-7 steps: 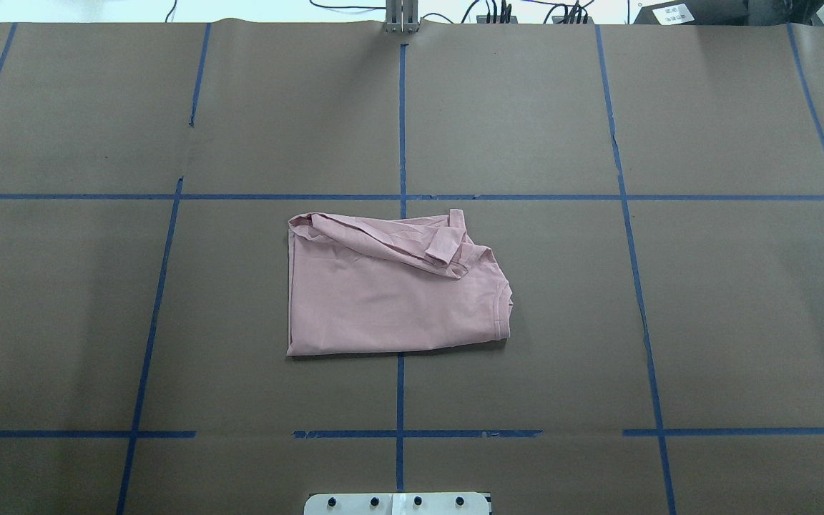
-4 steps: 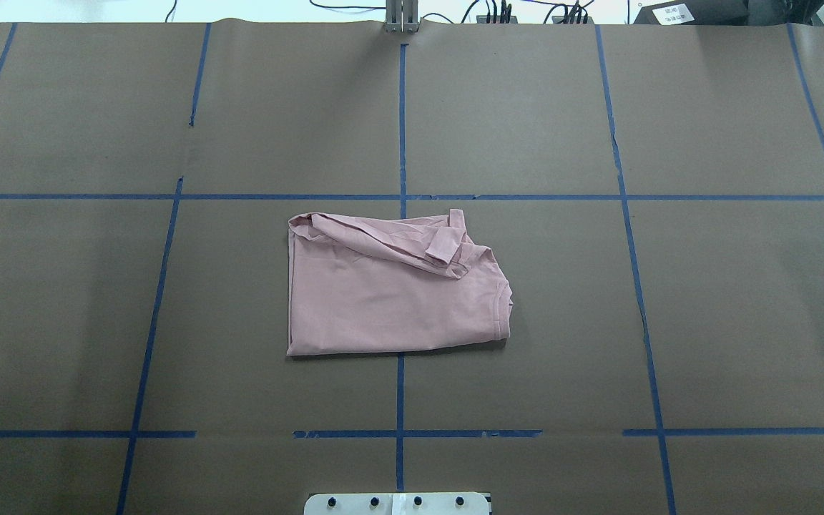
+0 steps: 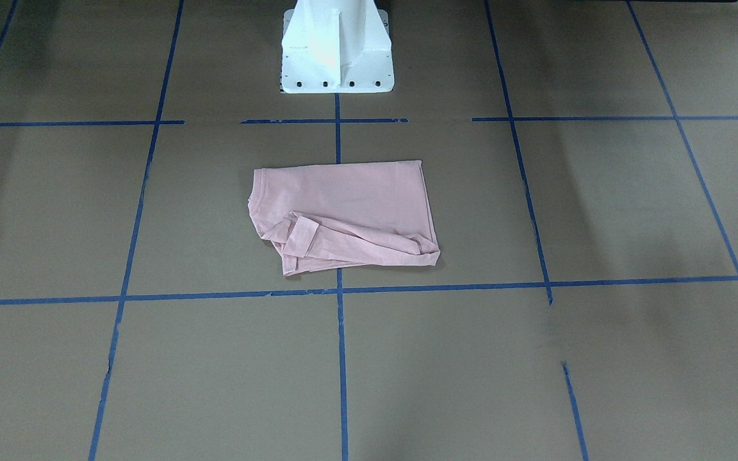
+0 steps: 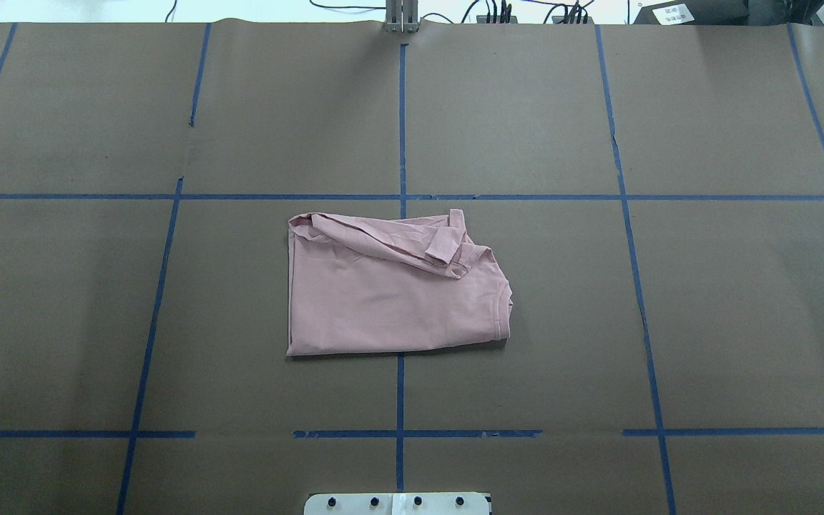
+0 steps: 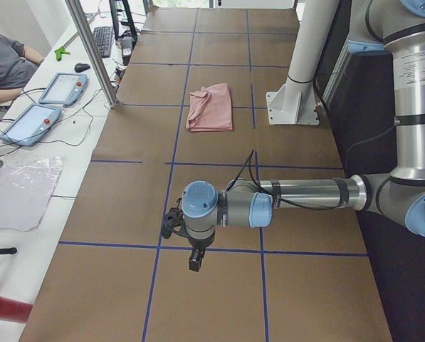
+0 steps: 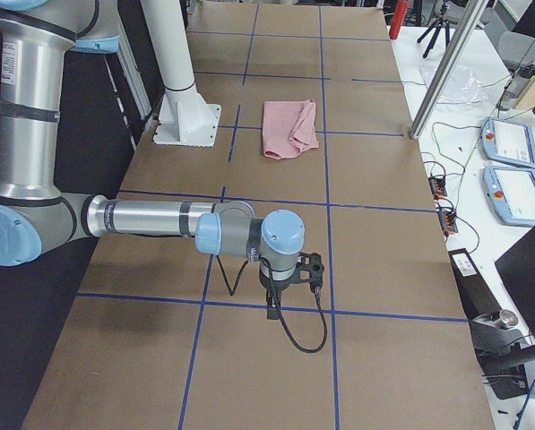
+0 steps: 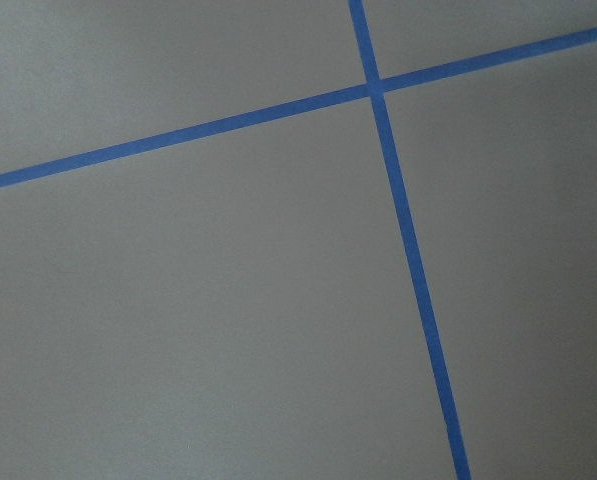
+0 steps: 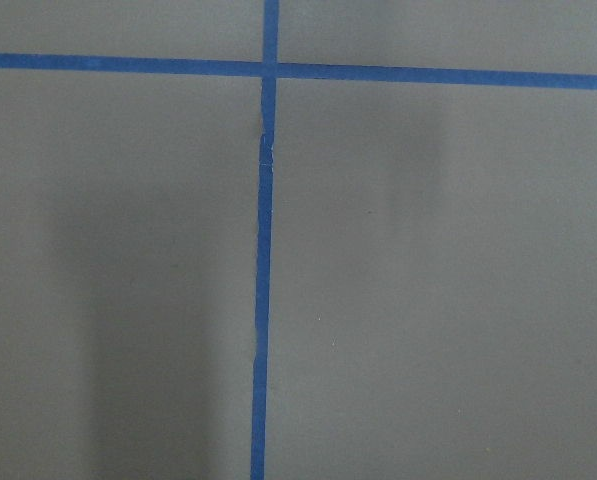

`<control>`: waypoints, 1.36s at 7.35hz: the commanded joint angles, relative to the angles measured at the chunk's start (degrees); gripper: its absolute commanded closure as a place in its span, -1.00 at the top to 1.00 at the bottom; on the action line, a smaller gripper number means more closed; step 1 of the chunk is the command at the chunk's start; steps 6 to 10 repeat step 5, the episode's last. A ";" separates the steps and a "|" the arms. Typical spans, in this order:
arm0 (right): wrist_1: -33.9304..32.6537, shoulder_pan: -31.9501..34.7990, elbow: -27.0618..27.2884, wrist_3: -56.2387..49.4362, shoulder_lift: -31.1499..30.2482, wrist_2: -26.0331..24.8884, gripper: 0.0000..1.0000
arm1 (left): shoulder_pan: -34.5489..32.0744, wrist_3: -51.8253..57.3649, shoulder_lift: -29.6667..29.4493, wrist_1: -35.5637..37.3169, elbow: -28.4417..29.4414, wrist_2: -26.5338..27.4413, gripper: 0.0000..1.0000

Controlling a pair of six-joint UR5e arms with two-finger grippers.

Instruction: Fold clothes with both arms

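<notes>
hovering my left black gripper, right black gripper over brown table, well apart from folded light pink t-shirt; jaws apart or together, i cannot tell.

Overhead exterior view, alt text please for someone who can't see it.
A light pink T-shirt, folded into a rough rectangle with a sleeve bunched along its far edge, lies near the middle of a brown paper-covered table marked with a blue tape grid. A white base plate shows at the bottom edge.
</notes>
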 commanded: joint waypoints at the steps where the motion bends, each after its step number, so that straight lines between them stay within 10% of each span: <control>1: 0.09 -0.09 0.07 0.07 0.34 0.35 1.00 | 0.05 0.00 -0.17 -0.51 -0.13 -0.10 1.00; 10: 0.00 -0.09 0.77 0.07 0.25 0.70 1.00 | 0.05 0.00 -0.61 -0.52 -0.57 -0.10 1.00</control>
